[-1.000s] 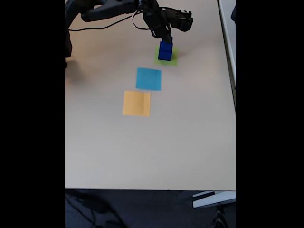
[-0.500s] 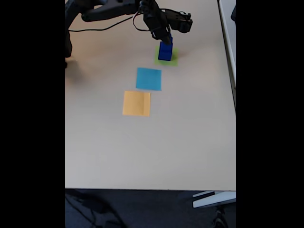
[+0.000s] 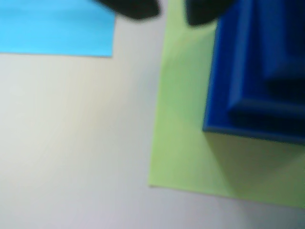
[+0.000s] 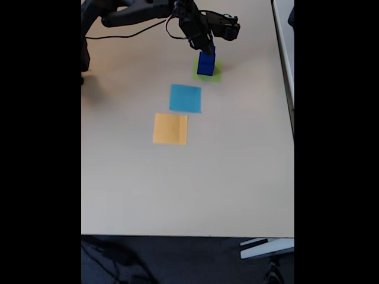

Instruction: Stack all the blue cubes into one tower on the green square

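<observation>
A stepped tower of dark blue cubes stands on the green square at the back of the table. From the wrist view I look down on the tower, largest cube lowest, sitting toward the right part of the green square. My gripper hovers just above and behind the tower's top. In the wrist view its two dark fingertips sit blurred at the top edge, apart, and the gripper is open with only table and green paper showing between them.
A flat light-blue square lies in front of the green one, and an orange square lies nearer still. The light-blue square shows at the wrist view's top left. A black cable runs in front of the arm.
The gripper has stayed still above the tower's top. The tower stays in place on the green square.
</observation>
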{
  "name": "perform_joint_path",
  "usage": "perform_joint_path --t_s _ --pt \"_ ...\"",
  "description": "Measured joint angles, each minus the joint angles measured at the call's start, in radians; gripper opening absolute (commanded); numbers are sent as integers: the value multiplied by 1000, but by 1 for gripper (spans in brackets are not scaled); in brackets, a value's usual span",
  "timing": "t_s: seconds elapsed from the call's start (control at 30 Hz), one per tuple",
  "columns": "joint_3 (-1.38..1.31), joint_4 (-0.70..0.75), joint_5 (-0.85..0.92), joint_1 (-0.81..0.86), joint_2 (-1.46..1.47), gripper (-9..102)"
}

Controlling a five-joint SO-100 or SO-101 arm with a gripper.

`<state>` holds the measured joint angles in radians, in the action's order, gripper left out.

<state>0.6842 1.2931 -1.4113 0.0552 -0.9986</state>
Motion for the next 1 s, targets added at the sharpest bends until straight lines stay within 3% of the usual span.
perform_joint_path --t_s 1.0 --pt "8 -15 0 -18 0 0"
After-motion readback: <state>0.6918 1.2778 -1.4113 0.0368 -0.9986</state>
